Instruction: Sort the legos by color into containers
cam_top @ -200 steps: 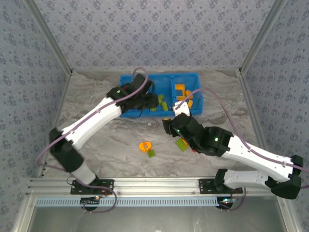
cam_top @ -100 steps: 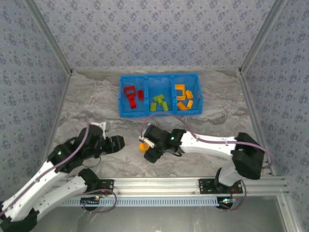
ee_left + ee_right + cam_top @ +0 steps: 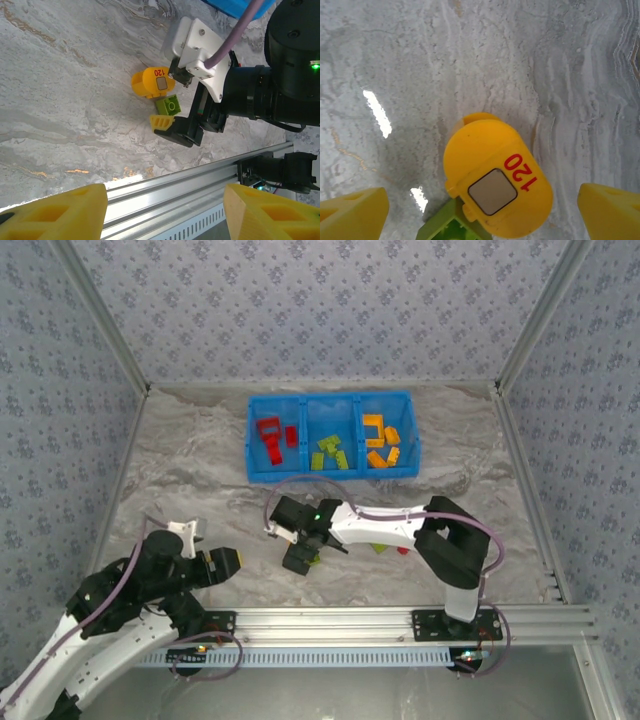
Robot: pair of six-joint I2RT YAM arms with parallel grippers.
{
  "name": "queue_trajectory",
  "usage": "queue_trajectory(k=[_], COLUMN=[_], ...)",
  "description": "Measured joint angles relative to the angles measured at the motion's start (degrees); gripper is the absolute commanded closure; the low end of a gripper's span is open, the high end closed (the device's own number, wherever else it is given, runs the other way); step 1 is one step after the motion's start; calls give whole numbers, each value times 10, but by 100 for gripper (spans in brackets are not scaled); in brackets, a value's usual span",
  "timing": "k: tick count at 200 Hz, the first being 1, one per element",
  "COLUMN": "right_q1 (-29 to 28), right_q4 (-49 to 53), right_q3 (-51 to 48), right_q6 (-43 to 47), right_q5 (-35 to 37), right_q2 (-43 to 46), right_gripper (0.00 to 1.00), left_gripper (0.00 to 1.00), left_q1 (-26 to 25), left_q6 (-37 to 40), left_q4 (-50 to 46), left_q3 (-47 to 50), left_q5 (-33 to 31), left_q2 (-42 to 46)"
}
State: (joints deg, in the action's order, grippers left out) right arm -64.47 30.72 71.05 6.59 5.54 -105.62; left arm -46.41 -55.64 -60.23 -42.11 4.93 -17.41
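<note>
A grey marbled tabletop point(image 3: 180, 470) carries a bright blue three-compartment plastic bin point(image 3: 300, 478) (sorted bricks point(image 3: 330, 452) inside: red, lime, orange-yellow). The right gripper point(image 3: 481, 212), jaws spread wide, straddles a rounded orange-yellow plastic brick point(image 3: 495, 175) touching a lime green plastic brick point(image 3: 447, 227). The left gripper point(image 3: 162, 212) hovers nearby, jaws apart and empty.
</note>
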Motion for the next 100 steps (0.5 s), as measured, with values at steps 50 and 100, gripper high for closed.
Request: queue_trajectory(k=[50,100], right_q1=[4,38], right_q4=[11,31], right_q3=[24,66], right_q6=[20,14], right_q5=[6,9], right_q2=[-43,-74], right_gripper=[15,25], left_gripper=[36,37], left_q1=[0,0], left_q6=[1,0], left_q4=[19,50], left_q3=[0,2], left_q5=[0,3], left_q2=[-48,-53])
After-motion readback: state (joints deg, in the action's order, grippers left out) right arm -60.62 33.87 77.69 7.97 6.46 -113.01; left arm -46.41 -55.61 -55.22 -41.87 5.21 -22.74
